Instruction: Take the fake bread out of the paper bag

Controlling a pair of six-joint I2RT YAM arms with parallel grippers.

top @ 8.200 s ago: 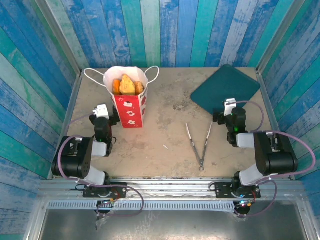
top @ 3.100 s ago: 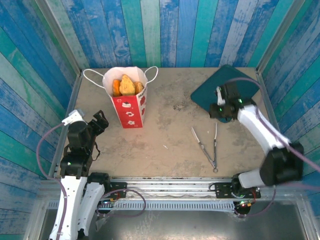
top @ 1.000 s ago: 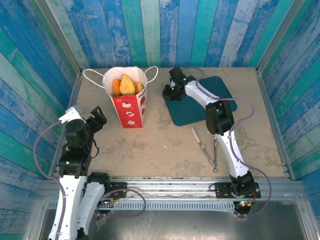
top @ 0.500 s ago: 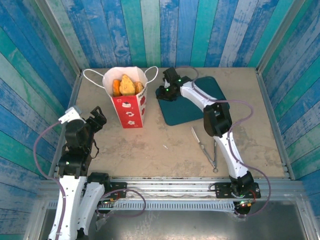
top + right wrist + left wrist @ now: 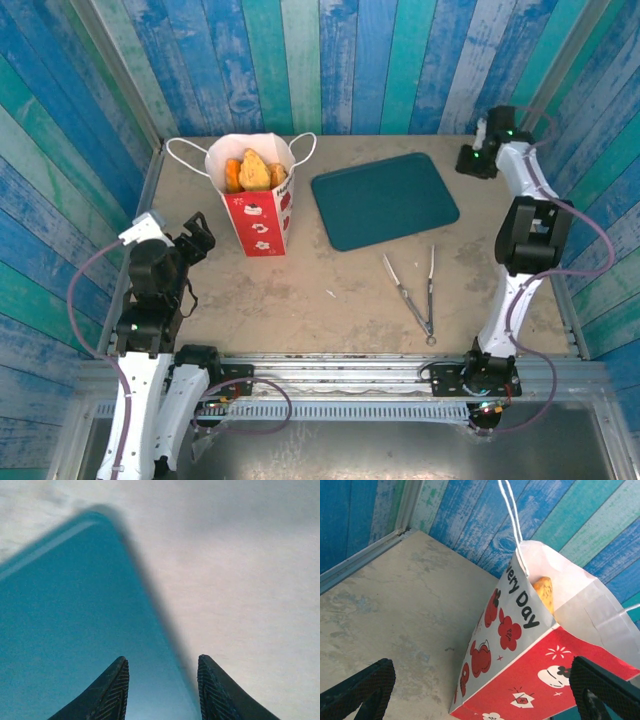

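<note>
Several fake bread pieces in upright paper bag; left jaws wide, right jaws narrowly parted.

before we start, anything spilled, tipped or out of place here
Nothing serious: the paper bag stands upright with the fake bread inside, nothing spilled. The teal tray lies slightly askew, and a small white scrap lies near the tongs.

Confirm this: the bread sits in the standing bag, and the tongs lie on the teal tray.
Not quite: the top external view shows the tongs lying on the table, beside the teal tray. The bread does sit in the standing bag.
</note>
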